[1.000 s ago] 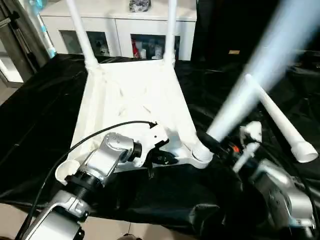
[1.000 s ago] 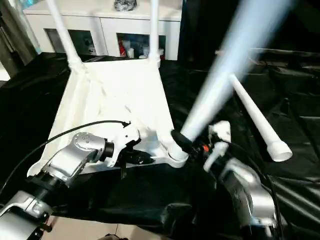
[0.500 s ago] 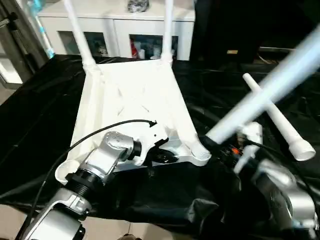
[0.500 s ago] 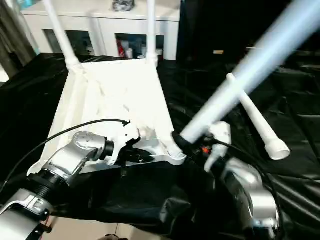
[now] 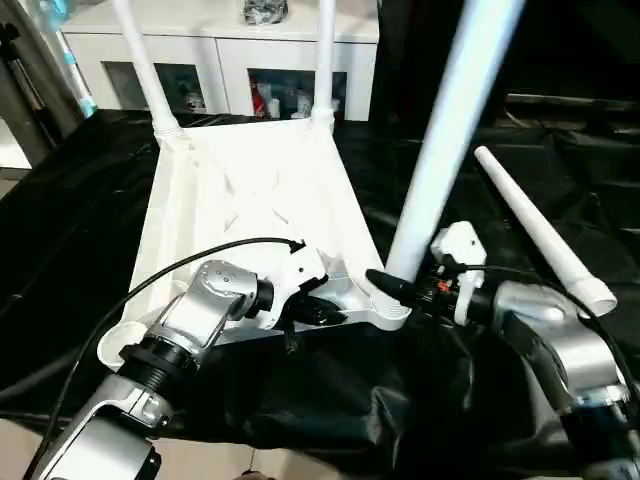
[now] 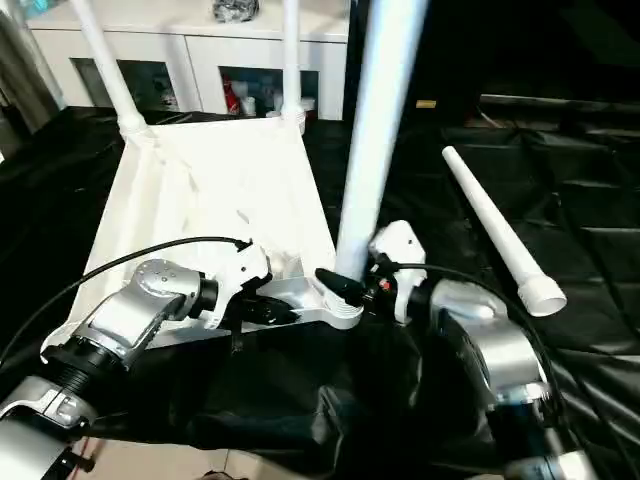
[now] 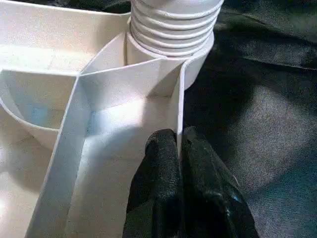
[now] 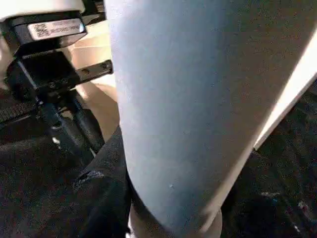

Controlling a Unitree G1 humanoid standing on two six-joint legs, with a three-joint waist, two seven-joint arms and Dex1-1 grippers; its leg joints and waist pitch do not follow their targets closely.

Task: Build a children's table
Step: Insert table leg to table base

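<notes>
Two far legs stand in the upturned table top (image 5: 255,200), which lies on black cloth (image 5: 80,240); the right end effector (image 5: 395,290) clamps a third leg (image 5: 445,140) upright in the near socket at 5 o'clock. A fourth leg (image 5: 540,235) lies at 3 o'clock.

Left wrist view: the left end effector (image 7: 179,148) pinches a rib, fingers together, beside that socket (image 7: 171,37).

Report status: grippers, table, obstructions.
Left gripper shut on tabletop rib. Right gripper holds third leg upright in near socket. Fourth leg loose on black cloth.
</notes>
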